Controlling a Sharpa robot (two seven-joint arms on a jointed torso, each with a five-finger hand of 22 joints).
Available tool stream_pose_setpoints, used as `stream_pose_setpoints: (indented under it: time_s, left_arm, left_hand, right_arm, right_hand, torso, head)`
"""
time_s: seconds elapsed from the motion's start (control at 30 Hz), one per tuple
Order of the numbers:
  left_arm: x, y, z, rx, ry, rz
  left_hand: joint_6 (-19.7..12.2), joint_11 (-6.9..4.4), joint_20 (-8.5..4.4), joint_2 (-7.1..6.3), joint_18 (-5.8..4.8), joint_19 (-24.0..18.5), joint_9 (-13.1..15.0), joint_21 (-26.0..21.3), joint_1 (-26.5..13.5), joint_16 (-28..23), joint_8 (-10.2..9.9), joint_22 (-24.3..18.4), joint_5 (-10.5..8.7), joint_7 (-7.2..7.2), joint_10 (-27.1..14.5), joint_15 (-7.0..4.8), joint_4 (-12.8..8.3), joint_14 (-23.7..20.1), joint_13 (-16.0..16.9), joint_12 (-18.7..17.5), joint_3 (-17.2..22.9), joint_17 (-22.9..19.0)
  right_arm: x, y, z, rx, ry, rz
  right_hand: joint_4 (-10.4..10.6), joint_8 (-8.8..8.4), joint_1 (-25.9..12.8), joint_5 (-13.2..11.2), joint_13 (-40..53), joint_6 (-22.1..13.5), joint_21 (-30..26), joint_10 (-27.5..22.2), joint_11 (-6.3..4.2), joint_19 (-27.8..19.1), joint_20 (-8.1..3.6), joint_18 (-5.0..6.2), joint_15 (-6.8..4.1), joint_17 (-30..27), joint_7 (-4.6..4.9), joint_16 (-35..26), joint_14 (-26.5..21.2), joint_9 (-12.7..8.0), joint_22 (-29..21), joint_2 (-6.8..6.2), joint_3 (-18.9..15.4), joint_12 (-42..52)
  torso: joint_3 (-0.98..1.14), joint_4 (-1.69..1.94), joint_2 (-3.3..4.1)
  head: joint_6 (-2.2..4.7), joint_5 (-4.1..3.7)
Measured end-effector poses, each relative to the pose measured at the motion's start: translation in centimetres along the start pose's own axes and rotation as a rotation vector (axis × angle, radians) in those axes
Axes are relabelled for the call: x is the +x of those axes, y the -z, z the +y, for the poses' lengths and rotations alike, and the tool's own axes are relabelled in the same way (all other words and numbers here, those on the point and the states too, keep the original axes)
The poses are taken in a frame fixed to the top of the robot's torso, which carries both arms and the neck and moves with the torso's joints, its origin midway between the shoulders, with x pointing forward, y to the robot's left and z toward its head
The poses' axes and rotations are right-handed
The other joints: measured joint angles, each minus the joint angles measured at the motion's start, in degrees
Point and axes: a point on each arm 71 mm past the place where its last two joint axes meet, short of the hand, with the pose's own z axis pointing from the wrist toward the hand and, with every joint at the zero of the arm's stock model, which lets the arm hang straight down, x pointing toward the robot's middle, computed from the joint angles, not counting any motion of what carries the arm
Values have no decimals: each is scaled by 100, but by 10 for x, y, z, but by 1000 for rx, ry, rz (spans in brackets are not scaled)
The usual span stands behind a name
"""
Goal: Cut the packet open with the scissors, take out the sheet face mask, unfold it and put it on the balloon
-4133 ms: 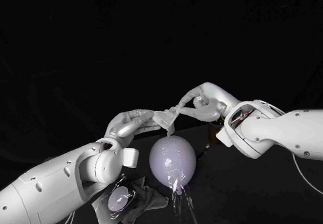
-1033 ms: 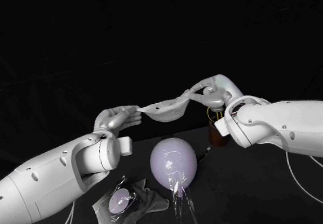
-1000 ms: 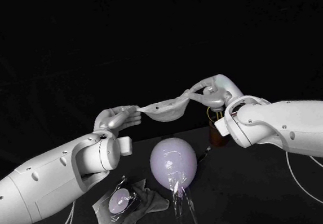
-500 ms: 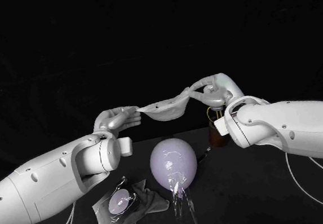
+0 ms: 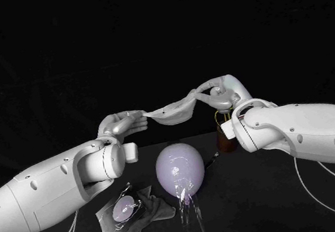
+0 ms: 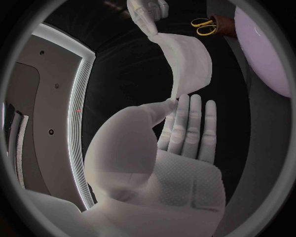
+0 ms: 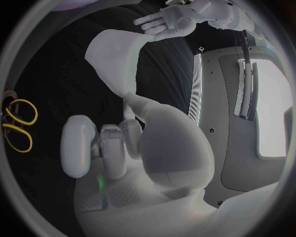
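Note:
The white sheet mask (image 5: pixel 172 109) hangs stretched in the air between my two hands, sagging in the middle, well above the pale purple balloon (image 5: pixel 179 169) that stands upright on the table. My left hand (image 5: pixel 120 123) pinches the mask's left end; in the left wrist view the mask (image 6: pixel 185 64) runs from that hand (image 6: pixel 166 148) to the other hand (image 6: pixel 147 12). My right hand (image 5: pixel 220 92) pinches the right end, held slightly higher; the mask (image 7: pixel 117 59) shows in the right wrist view too. The yellow-handled scissors (image 6: pixel 205 26) stand in a brown holder.
The cut silver packet (image 5: pixel 122 210) lies flat at the front left of the balloon, with a crumpled dark cloth (image 5: pixel 152 208) beside it. A clear film (image 5: pixel 192 218) trails from the balloon's base toward the table's front. The brown holder (image 5: pixel 225 140) stands behind my right arm.
Since 4.1 s ago both hands have moved apart, pulling the bunched mask out into a wide strip. Over the last second the right end barely moved.

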Motion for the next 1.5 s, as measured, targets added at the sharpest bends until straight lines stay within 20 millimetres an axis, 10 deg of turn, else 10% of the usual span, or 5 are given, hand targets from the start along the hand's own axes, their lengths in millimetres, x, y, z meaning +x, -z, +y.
stream_pose_setpoints:
  time_s: [0.77,1.5]
  left_arm:
    - [-3,3,-1,4,1,1]
    - [4,22,16,-48,-1,61]
  left_hand:
    - [27,1,21,-29,-36,-20,28,23,-28,-1,12,8,-1,-3,-1,1,0,1,-1,0,-1,-1]
    - [23,9,0,-14,-38,-42,28,46,-13,18,1,22,-1,-1,-9,3,0,3,4,-4,-2,4]
  right_arm:
    - [1,7,-3,15,-11,34]
    - [25,65,-36,125,-80,166]
  right_hand:
    - [-17,-10,-13,18,-3,-5,0,8,-8,-2,1,-2,0,-5,4,4,0,-12,5,-13,17,-8]
    - [-16,11,3,21,4,-17,-57,6,-6,10,-13,-12,1,0,-5,5,0,-7,1,3,16,-11]
  torso:
    - [8,-5,-3]
    - [5,1,4]
  head:
    - [-54,-16]
    - [-192,-21]
